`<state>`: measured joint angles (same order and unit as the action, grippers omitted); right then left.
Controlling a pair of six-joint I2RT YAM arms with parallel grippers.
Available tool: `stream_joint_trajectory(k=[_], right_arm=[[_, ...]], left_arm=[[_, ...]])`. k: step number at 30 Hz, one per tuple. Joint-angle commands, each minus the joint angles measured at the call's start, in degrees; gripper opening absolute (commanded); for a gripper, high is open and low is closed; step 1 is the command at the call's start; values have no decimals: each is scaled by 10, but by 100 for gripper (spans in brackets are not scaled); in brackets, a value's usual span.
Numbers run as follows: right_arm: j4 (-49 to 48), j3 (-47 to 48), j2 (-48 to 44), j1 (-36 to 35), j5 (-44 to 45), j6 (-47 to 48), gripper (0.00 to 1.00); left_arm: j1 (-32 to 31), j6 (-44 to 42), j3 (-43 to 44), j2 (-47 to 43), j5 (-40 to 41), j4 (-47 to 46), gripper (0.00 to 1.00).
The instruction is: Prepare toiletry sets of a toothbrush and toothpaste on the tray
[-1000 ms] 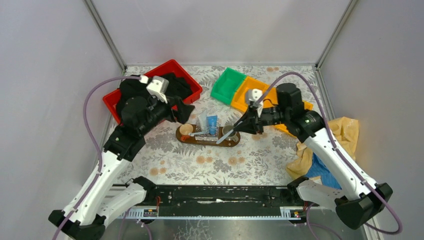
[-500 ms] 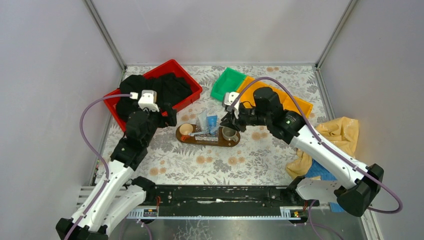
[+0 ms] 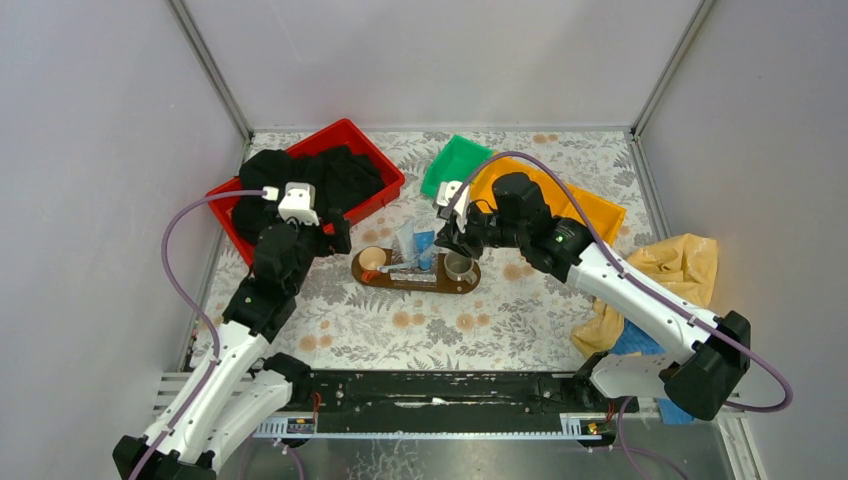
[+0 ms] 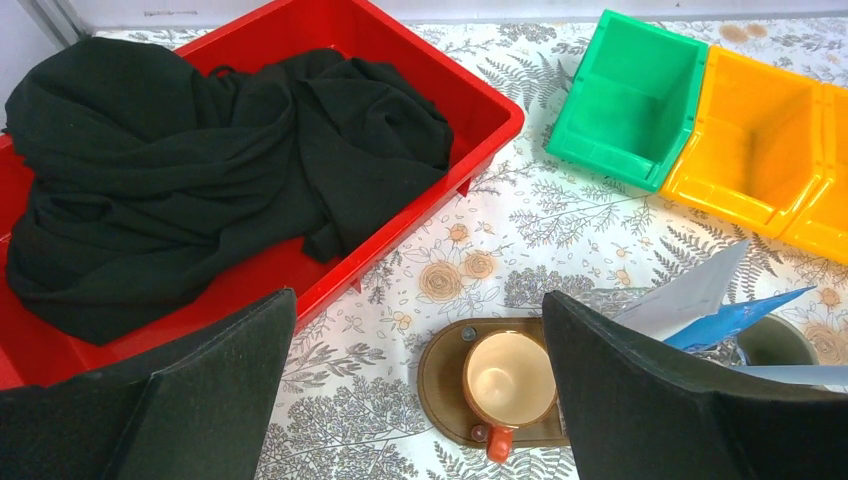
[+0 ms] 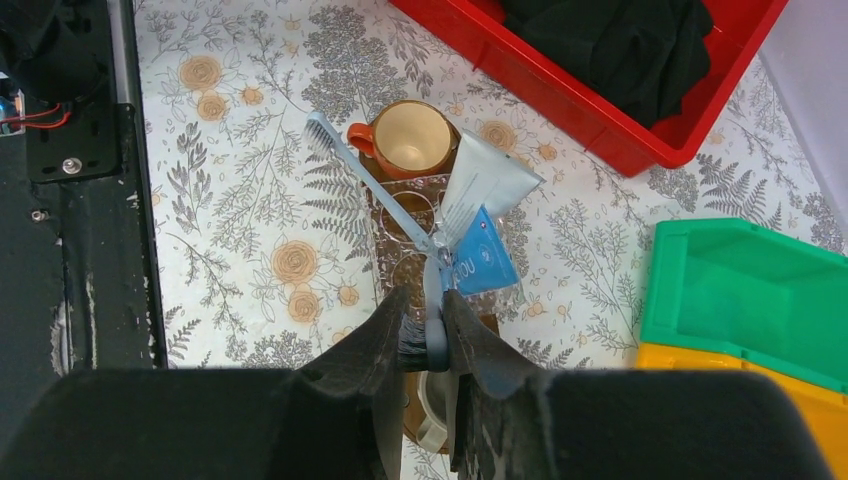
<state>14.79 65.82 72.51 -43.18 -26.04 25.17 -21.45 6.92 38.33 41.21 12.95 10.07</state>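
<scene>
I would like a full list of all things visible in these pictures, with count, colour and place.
tray: 1, dark brown, table centre
toothpaste: 2, whitish and blue, on tray
toothbrush: 2, pale blue, one lying across tray, one gripped
cups: 2, orange and grey, tray ends
clear holder: 1, tray middle
crate: 1, red, far left, holding black cloth
bins: 3, one green, two orange, far right
cloths: 2, yellow and blue, right edge
left fingers: open, near crate
right fingers: shut on toothbrush, above grey cup
</scene>
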Motion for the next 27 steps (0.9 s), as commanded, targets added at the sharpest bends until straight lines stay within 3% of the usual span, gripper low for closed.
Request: stream_joint_trajectory(k=[1, 6, 27], right_arm=[[-35, 6, -4, -6, 9, -4, 0], [-64, -12, 10, -9, 17, -10, 0], [-28, -4, -16, -11, 10, -11, 0]], left_arm=[[4, -9, -5, -10, 6, -41, 100], [5, -9, -6, -11, 5, -40, 100], [9, -10, -6, -8, -8, -43, 100]])
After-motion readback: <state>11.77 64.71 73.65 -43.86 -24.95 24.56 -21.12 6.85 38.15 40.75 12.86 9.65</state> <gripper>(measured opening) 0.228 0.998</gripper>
